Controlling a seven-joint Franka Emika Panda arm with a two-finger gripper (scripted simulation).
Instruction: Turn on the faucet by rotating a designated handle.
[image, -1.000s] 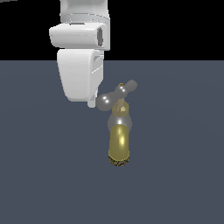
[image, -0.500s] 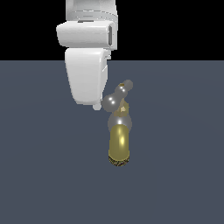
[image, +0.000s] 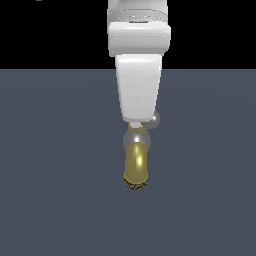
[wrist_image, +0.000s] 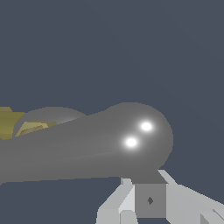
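Brass-gold and polished silver mark the faucet (image: 136, 160), which stands near the middle of a plain slate-grey desk (image: 50, 175) in the exterior view. Its rounded golden spout (image: 136, 167) points toward the camera and ends in a dark, ragged rim; a silver bulbous neck (image: 136, 138) sits just behind it.

The white gripper (image: 135, 125) hangs directly over the faucet, its broad tapered body hiding most of the top. Of the handle (image: 153, 120), only one rounded silver knob shows, peeking out at the lower corner of the gripper body on the exterior view's right, just above the neck.

In the wrist view the handle (wrist_image: 87, 146) fills the middle of the frame as a grey tapering arm ending in a large rounded knob with two bright highlights. Pale grey fingers (wrist_image: 131, 203) appear immediately beside that knob, with a small dark diamond mark on a square grey face. The knob appears to lie against or just in front of the fingers, but contact cannot be confirmed. A sliver of the brass spout (wrist_image: 8, 124) is seen beyond the arm.

Whether the fingers stand apart or together cannot be told from either view. No containers appear, and no readable writing or brand.
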